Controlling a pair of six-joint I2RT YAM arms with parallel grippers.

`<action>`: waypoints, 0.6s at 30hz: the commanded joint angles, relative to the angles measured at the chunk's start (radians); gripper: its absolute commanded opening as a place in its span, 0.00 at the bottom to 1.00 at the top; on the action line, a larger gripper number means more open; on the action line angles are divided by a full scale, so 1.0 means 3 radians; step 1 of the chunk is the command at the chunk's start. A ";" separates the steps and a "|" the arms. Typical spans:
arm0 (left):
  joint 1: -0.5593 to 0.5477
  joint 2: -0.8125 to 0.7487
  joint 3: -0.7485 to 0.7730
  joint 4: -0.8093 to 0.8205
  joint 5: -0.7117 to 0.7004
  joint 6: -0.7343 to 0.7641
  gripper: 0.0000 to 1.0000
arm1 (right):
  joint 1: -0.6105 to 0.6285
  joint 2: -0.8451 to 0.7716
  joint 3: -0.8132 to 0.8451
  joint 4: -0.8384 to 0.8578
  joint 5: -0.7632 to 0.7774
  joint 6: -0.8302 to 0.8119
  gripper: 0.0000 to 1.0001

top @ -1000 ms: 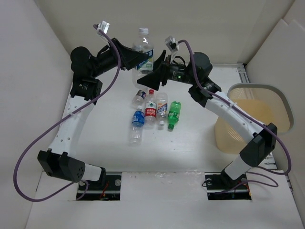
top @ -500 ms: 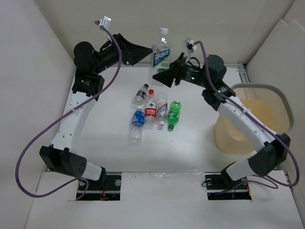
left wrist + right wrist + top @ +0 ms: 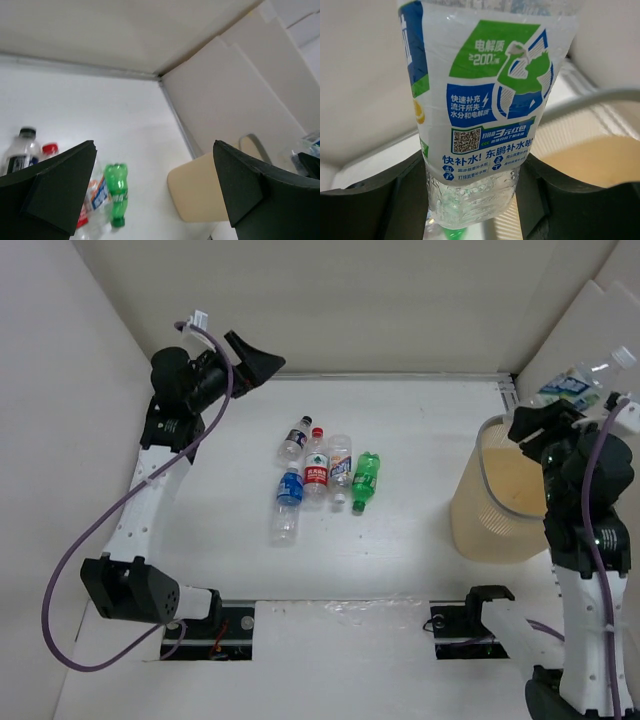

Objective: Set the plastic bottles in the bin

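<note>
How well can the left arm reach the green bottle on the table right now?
Probably yes. The left claw is open and empty, though other bottles lie between it and the green bottle. The right claw is far off by the bin, holding a clear bottle.

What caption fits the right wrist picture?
Right gripper grips a blue-and-green-labelled drink bottle near the tan bin.
</note>
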 commanded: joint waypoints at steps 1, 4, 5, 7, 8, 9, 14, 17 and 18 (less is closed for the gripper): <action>-0.0013 -0.0301 -0.0282 -0.0187 -0.0154 0.0154 1.00 | -0.0077 -0.0116 -0.0176 -0.0672 0.0989 0.0257 0.02; -0.0074 -0.0332 -0.0237 -0.0767 -0.0526 0.0348 1.00 | -0.0107 -0.0326 -0.0208 -0.0759 0.1264 0.0339 0.33; -0.0166 -0.0362 -0.0201 -0.0897 -0.0659 0.0531 1.00 | -0.0107 -0.0362 -0.0208 -0.0794 0.1331 0.0339 0.58; -0.0197 -0.0398 -0.0165 -0.1152 -0.0976 0.0635 1.00 | -0.0107 -0.0403 -0.0208 -0.0861 0.1418 0.0339 1.00; -0.0197 -0.0398 -0.0165 -0.1194 -0.0977 0.0675 1.00 | -0.0107 -0.0403 -0.0147 -0.0892 0.1454 0.0339 1.00; -0.0197 -0.0398 -0.0165 -0.1260 -0.1033 0.0752 1.00 | -0.0107 -0.0373 -0.0116 -0.0927 0.1455 0.0369 1.00; -0.0554 -0.0475 -0.0298 -0.1542 -0.1574 0.0783 1.00 | -0.0107 -0.0260 0.0160 -0.0923 0.1424 0.0400 1.00; -0.1004 -0.0567 -0.0507 -0.1711 -0.2100 0.0707 1.00 | -0.0107 -0.0179 0.0303 -0.0821 0.1170 0.0304 1.00; -0.1111 -0.0567 -0.0569 -0.1807 -0.2183 0.0646 1.00 | -0.0107 -0.0178 0.0304 -0.0785 0.1047 0.0237 1.00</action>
